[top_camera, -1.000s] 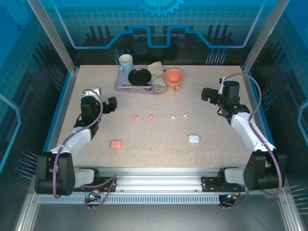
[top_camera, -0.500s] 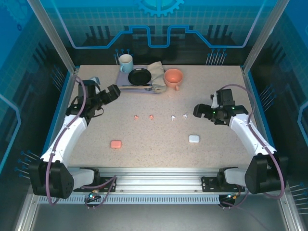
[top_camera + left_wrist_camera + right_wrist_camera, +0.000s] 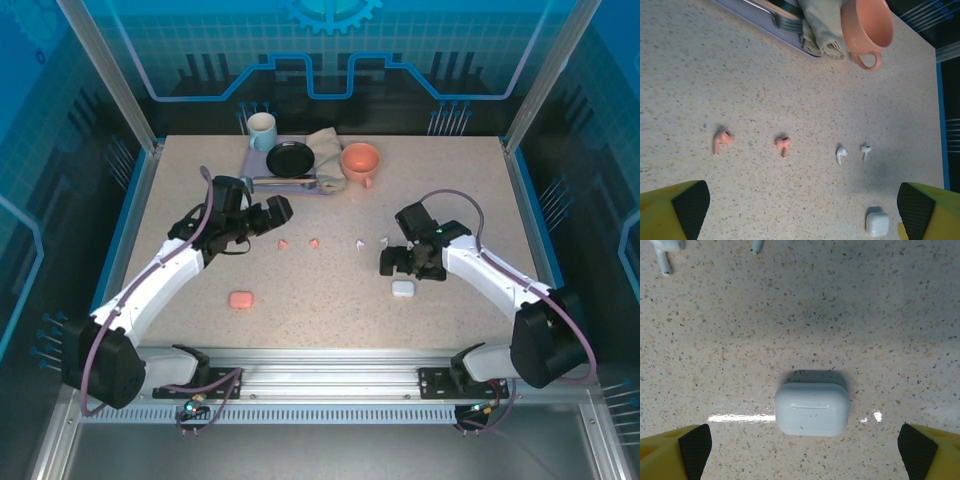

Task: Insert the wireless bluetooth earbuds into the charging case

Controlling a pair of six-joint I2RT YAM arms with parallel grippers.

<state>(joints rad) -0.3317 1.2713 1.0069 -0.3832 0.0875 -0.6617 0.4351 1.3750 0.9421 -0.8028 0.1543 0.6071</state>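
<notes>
Top cam: pink case. Right wrist cam: white case, lid closed. 2 pink earbuds, 2 white earbuds — tiny, stemmed, in a row. Wide apart, empty — left gripper, right gripper.

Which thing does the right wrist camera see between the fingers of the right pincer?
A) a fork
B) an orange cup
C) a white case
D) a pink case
C: the closed white case lies on the table, between the wide-open fingers of the right pincer.
</notes>
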